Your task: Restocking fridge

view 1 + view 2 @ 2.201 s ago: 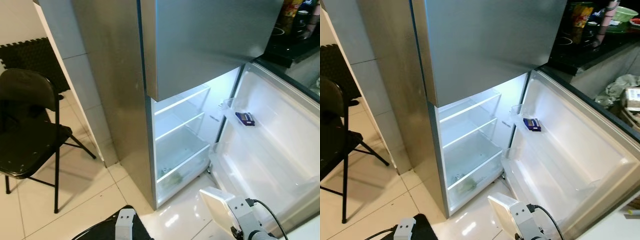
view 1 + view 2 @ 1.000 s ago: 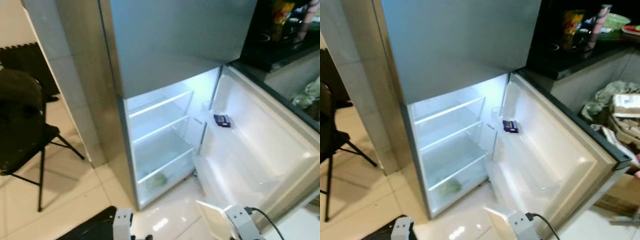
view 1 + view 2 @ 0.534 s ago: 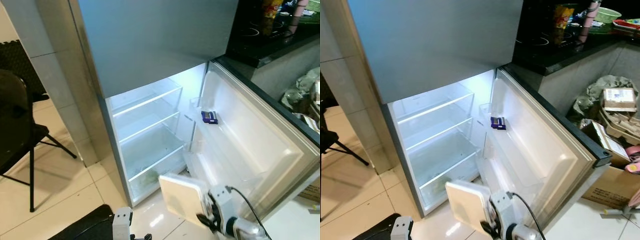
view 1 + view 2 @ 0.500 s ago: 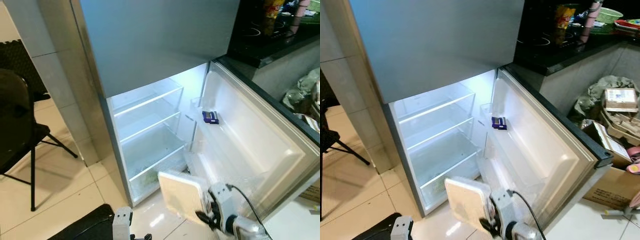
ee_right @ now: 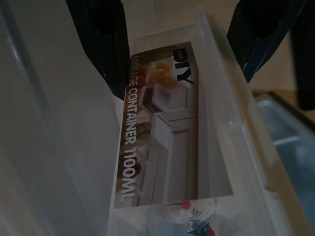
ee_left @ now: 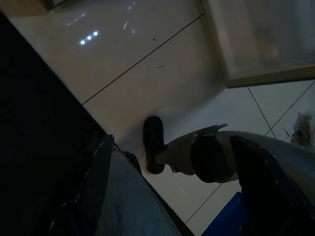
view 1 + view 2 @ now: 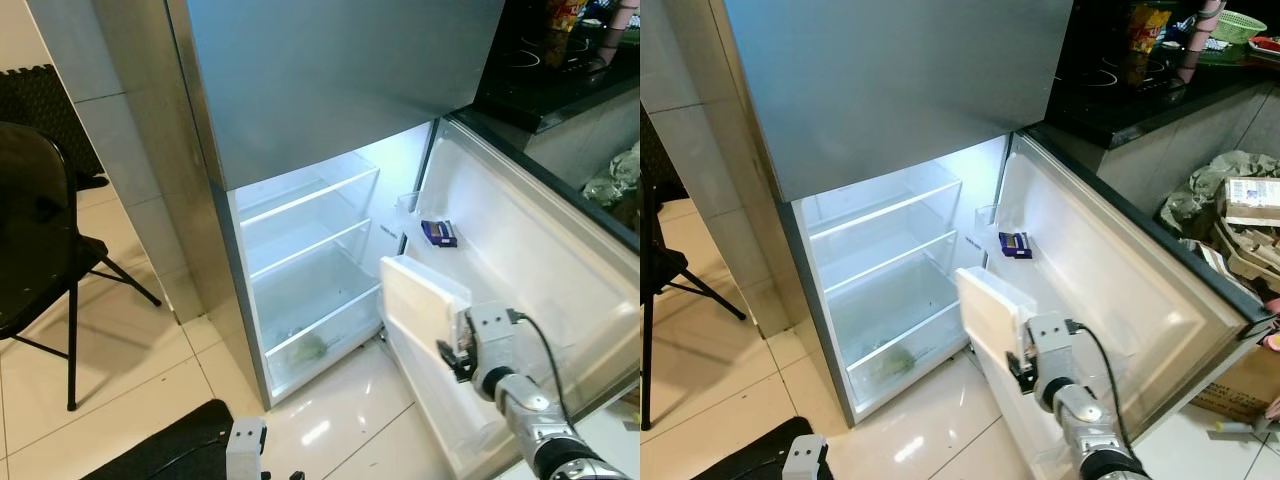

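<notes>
Container [image 7: 992, 308], white plastic, flat and lidded, held up on edge in the right pincer [image 7: 1018, 370], between the lit fridge [image 7: 305, 265] compartment and the open door [image 7: 1110, 290]. Pincer closed on its lower corner; black fingers [image 5: 101, 37] straddle the labelled rim in the right wrist view.

Handling advice: level the box before it goes in, pick the middle glass shelf [image 7: 318, 243] or the floor above the crisper, enter lid-side up, keep the trailing edge off the door bins, release only once the base sits flat.

Door bin: one small dark blue packet [image 7: 438, 233].

Views: right wrist view alone gives the label text, "storage container 1100ML". Eye views alone give shelves, folding chair [image 7: 35, 250], tabletop [image 7: 1140, 85] with bottles. Left wrist view: floor tiles [image 6: 162, 73], dim; left pincer [image 6: 147, 196] hangs idle, fingers cannot be told
</notes>
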Controlling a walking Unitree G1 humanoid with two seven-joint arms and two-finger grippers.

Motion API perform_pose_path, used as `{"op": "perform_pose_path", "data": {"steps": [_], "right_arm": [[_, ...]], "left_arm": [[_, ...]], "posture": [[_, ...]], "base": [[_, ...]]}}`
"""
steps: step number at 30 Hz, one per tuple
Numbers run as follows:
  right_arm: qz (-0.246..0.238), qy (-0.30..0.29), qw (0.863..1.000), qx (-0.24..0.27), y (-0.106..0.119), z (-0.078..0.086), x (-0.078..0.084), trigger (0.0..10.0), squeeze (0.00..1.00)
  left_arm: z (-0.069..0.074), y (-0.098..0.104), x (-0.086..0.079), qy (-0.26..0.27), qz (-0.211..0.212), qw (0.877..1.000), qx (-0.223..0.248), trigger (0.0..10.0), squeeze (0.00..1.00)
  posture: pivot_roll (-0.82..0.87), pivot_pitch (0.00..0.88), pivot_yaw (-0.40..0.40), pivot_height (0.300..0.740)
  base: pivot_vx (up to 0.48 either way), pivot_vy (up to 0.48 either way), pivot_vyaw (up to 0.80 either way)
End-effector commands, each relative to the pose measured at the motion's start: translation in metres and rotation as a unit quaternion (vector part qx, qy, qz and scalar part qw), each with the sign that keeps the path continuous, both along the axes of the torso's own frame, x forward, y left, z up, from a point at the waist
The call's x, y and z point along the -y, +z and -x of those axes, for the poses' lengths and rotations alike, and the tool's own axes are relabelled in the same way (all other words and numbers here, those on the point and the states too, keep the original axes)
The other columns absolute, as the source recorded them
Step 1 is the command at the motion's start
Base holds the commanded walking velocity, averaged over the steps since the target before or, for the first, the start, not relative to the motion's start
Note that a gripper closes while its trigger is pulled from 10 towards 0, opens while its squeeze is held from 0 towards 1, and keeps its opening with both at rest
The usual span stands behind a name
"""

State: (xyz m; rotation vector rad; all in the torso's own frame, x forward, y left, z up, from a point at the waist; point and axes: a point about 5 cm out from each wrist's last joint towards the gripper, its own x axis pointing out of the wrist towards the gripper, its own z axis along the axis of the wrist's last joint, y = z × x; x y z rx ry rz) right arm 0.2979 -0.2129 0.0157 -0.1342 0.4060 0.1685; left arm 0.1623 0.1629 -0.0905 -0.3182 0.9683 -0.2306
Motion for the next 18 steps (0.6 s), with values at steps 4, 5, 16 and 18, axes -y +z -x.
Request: {"op": "perform_pose_path", "data": {"steps": [4, 5, 16, 18], "right_arm": [[0.032, -0.065, 0.997, 0.021, 0.012, -0.003, 0.030, 10.0, 0.00], [0.032, -0.065, 0.997, 0.021, 0.012, -0.003, 0.030, 10.0, 0.00], [0.019, -0.059, 0.998, 0.008, 0.006, 0.004, 0.033, 10.0, 0.00], [0.002, -0.003, 1.000, -0.025, -0.010, 0.013, 0.013, 10.0, 0.00]], "left_arm": [[0.004, -0.002, 0.000, -0.006, -0.003, 1.000, -0.005, 10.0, 0.00], [0.004, -0.002, 0.000, -0.006, -0.003, 1.000, -0.005, 10.0, 0.00], [0.005, -0.002, 0.001, -0.011, -0.003, 1.000, -0.007, 10.0, 0.00], [0.004, -0.002, 0.001, -0.013, -0.002, 1.000, -0.006, 10.0, 0.00]], "posture": [[-0.05, 0.000, -0.056, 0.740], [-0.05, 0.000, -0.056, 0.740], [-0.06, 0.000, -0.051, 0.740], [-0.06, 0.000, -0.047, 0.740]], "base": [[0.000, 0.000, 0.00], [0.000, 0.000, 0.00], [0.000, 0.000, 0.00], [0.000, 0.000, 0.00]]}}
